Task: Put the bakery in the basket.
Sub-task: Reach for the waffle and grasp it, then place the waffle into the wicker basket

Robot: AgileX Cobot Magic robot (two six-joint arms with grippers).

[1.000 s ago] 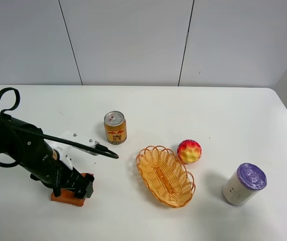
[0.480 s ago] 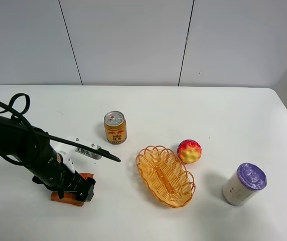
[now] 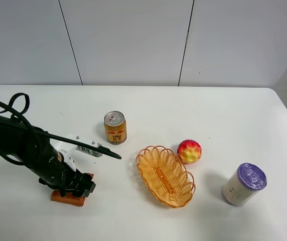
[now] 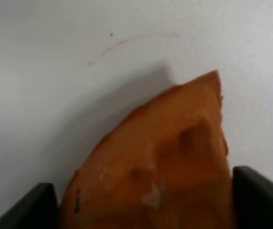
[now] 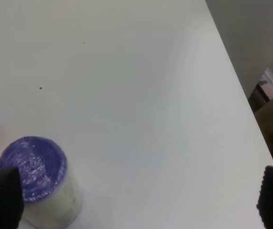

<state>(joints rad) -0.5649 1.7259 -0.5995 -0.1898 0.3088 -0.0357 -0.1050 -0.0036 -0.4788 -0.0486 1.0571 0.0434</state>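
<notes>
Exterior high: one bakery near front-left corner, pinched by left gripper; one basket centre-front; one can, one fruit, one purple-lidded tub around. Right gripper spread wide.

wall: pale grey panels — dark vertical seams | table: white, rounded corner | light: even

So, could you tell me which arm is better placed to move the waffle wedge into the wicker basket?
Left. The left claw is closed on the waffle wedge, left of the wicker basket; the right claw hangs open, empty, over by the purple-lidded can.
</notes>
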